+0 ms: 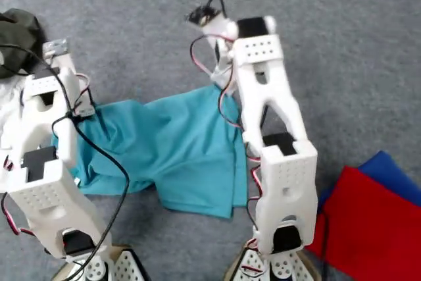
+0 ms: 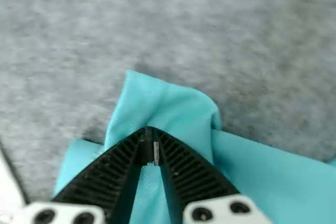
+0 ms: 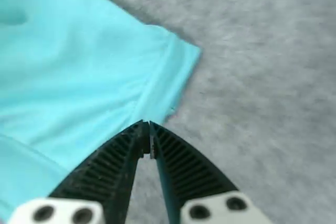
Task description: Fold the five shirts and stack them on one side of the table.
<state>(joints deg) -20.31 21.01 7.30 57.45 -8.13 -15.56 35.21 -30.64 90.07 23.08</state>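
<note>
Pinching the teal shirt (image 2: 170, 109) in our left jaws only, we risk the cloth between them slipping out when lifted.

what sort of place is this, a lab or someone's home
Likely a robotics lab bench: two white arms at a grey-covered table, with a teal shirt between them.
</note>
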